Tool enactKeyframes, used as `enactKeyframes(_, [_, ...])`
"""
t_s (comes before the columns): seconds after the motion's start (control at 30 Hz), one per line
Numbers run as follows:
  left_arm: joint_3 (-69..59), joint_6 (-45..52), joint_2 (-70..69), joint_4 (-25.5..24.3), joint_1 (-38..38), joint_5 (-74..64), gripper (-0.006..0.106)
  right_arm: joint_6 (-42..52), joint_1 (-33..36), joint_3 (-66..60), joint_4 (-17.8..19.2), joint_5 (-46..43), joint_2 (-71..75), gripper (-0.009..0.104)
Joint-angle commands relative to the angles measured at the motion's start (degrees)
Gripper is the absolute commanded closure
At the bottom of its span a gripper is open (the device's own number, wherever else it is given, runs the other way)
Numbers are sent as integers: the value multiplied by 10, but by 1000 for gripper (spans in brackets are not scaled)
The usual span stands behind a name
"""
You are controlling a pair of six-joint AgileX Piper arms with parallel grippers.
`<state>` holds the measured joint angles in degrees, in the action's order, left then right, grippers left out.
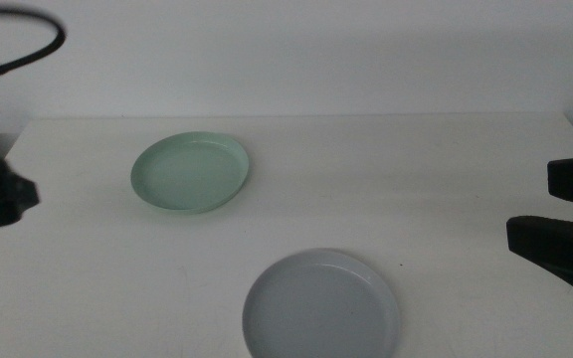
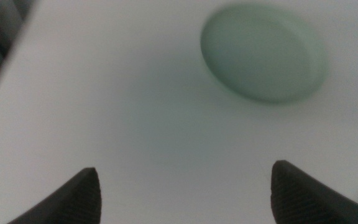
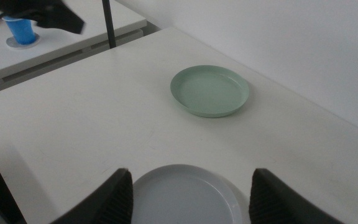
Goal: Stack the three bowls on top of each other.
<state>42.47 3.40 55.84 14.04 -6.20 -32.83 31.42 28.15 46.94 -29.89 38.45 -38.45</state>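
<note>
Grey bowl (image 1: 321,305) lies at near desk (image 1: 446,179) edge; green bowl (image 1: 190,172) sits well apart, farther back-left. Only these two bowls visible. Right hand (image 3: 188,198) partly open above grey bowl, empty. Left hand (image 2: 185,196) released, empty, near green bowl.

A white worktop (image 1: 436,189) carries two bowls, well apart. The green bowl (image 1: 190,172) lies flat toward the far side; the grey bowl (image 1: 321,305) lies flat at the near edge, partly cut off.
</note>
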Motion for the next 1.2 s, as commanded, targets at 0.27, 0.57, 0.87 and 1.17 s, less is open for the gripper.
enactKeyframes(0.27, [114, -30, 214, 71, -1, 47, -3, 4, -4, 14, -9, -34, 0, 47])
enactKeyframes(0.57, [332, -4, 418, 31, -1, -28, -3, 4, -4, 14, -9, -34, 0, 47])
enactKeyframes(0.87, [480, 70, 603, 81, 14, -43, 6, 4, -4, 14, -9, -34, 0, 47])
enactKeyframes(1.17, [518, 69, 677, 82, 47, -34, 37, 4, -4, 14, -9, -34, 0, 47])
